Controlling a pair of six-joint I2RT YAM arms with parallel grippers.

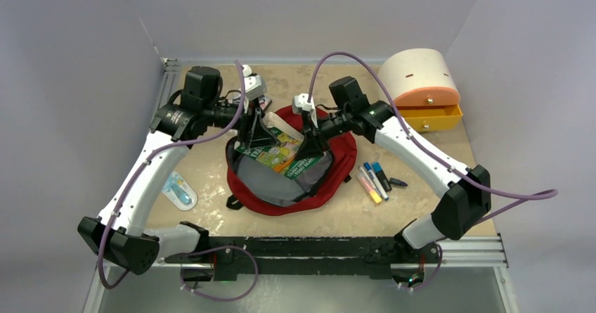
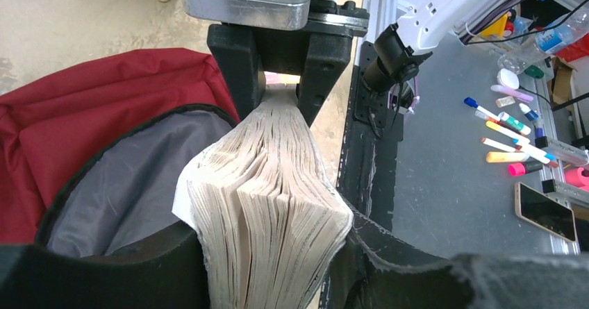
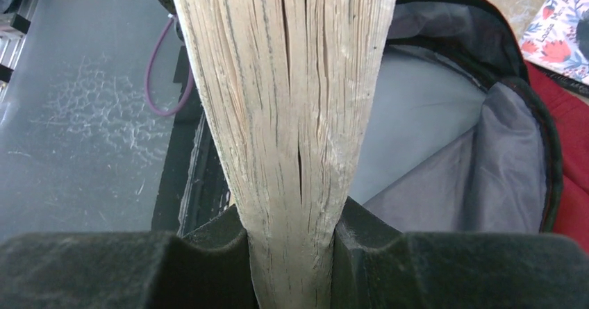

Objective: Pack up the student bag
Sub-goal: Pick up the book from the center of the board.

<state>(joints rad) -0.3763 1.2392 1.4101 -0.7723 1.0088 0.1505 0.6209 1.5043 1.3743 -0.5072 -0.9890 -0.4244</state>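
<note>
Top external shows red student bag (image 1: 342,160) — gaping open.

Book (image 1: 281,151) — cover wording too small to read from above, and whether its lower edge touches the lining of the bag (image 1: 281,199) cannot be told. In both wrist views only its page block shows, cut by the bottom edge in the left view and by the top and bottom edges in the right.

Both sets of fingers (image 2: 104,274), those of the left gripper (image 2: 274,253) and of the right gripper (image 3: 292,253), run off the bottom of their own views. The flat pack (image 1: 180,190) left of the bag and the small dark piece (image 1: 398,182) by the markers (image 1: 372,179) are too small to identify — the flowered cover (image 3: 559,24) is clipped at the right wrist view's corner.
</note>
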